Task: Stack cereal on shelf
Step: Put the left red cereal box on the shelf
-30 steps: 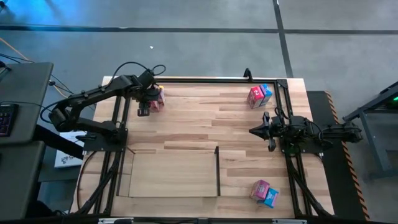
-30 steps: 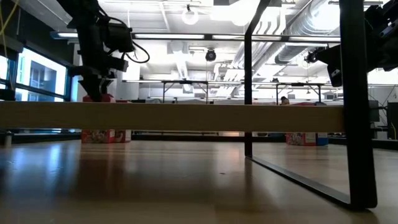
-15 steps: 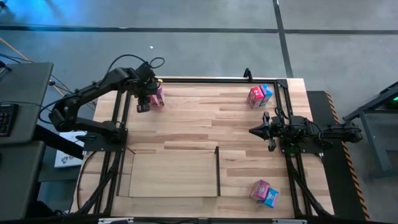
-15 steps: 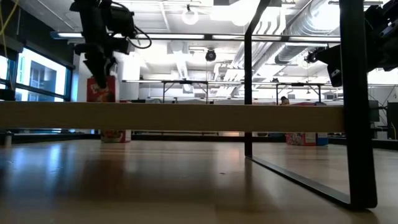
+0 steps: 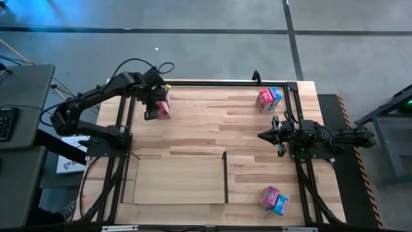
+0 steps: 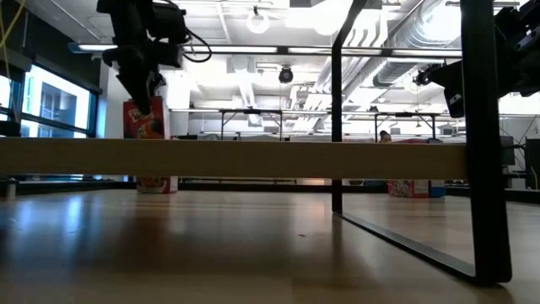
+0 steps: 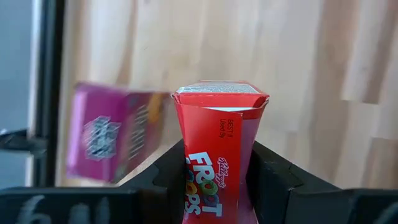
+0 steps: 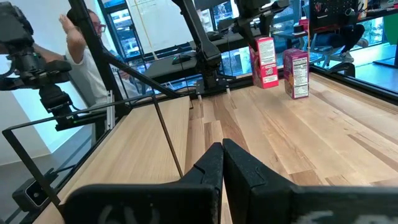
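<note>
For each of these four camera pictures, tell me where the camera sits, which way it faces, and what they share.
High: overhead, straight down on the table, shelf and both arms.
Low: at tabletop height, facing the room; the left gripper hangs at upper left.
Left wrist: on the left arm, looking past its gripper at the red box it holds.
Right wrist: on the right arm, over its gripper, across the table.
Shared: the red box.

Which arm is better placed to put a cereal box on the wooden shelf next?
Left: its hand already grips the red cardboard cereal box, lifted off the table. The right hand waits shut and empty.
</note>
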{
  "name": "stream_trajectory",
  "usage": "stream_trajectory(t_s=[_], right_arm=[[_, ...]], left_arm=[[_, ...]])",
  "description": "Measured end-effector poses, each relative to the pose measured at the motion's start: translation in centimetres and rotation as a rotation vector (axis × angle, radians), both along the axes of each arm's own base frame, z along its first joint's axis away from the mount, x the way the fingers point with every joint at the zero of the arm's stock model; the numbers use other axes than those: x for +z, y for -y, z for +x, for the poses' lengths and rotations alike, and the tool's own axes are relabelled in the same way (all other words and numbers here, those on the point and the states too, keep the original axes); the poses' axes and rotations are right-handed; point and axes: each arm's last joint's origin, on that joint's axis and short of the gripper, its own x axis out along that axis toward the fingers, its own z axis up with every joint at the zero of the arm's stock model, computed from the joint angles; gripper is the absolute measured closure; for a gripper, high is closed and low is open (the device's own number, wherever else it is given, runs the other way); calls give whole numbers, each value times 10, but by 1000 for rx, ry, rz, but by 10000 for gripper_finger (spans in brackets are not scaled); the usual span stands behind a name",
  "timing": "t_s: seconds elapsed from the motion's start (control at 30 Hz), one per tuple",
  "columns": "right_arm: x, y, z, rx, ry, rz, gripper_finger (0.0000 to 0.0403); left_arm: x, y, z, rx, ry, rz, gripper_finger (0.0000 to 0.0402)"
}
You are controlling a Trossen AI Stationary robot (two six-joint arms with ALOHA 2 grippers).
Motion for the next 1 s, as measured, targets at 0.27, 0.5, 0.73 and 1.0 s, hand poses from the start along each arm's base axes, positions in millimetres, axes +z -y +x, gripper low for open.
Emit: stream_trajectory(t_s=[0.27,0.5,0.73,1.0], right_arm=[[0,0,0,1,0,0,402],[0,0,0,1,0,0,402],[0,0,0,0,0,0,402],[0,0,0,0,0,0,402]], left_arm=[[0,23,8,-75,-28,-40,280],[16,47,2,-94,83,-95,280],[37,76,-14,-108,229,-163,280],[46,114,-20,-80,274,-317,280]])
